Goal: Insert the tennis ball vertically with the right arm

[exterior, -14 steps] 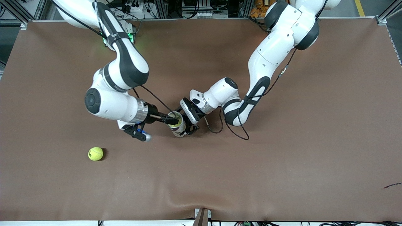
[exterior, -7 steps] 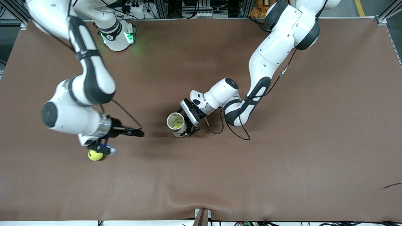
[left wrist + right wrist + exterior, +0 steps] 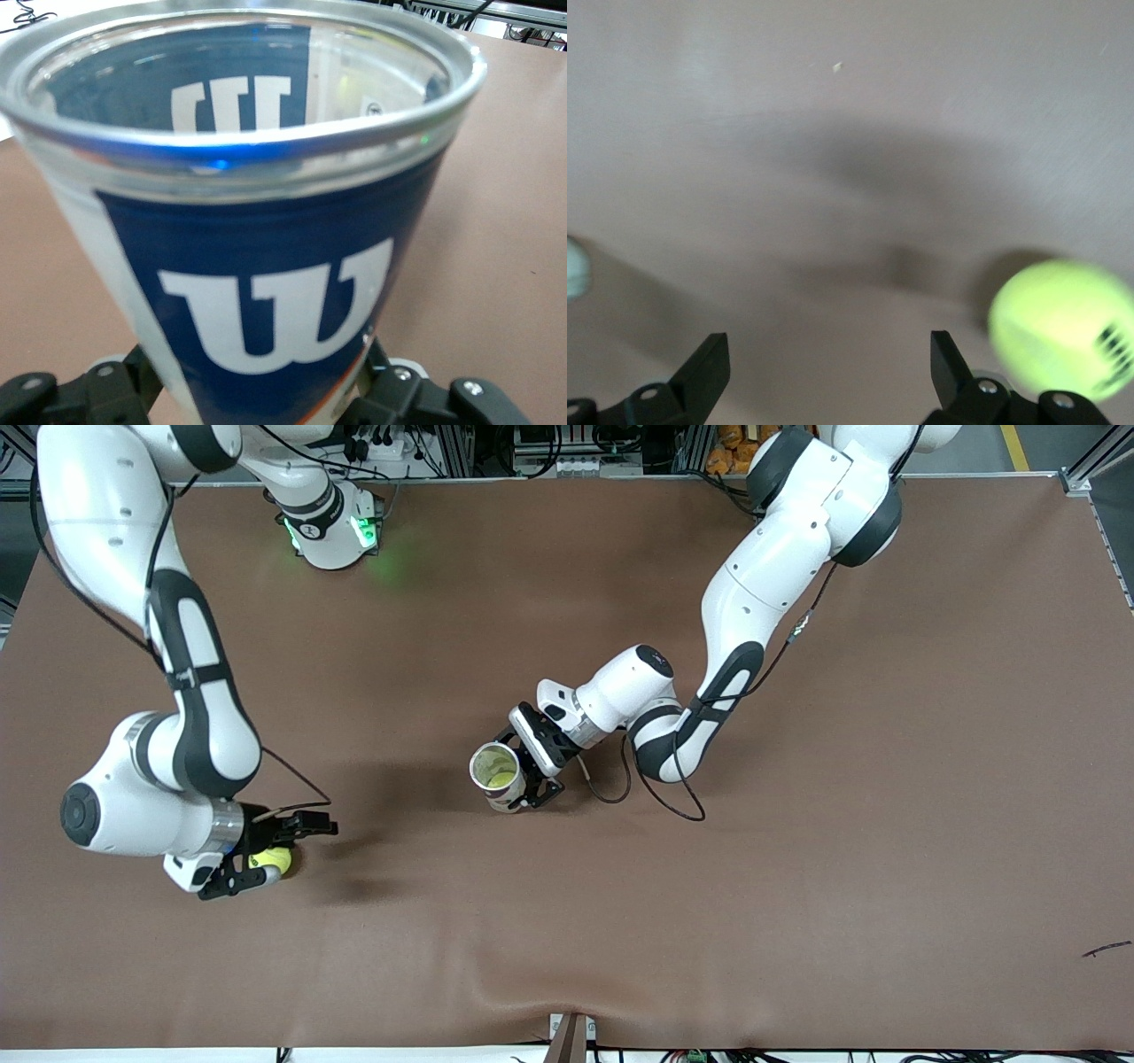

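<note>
Brown matting covers the table (image 3: 797, 921). On it, toward the right arm's end, lies the ball (image 3: 275, 858), with the right gripper (image 3: 297, 834) over it, jaws spread and empty. It looks off-centre from the ball, so it should centre before closing. Mid-table, the left gripper (image 3: 523, 779) clasps the upright can (image 3: 496, 775).
</note>
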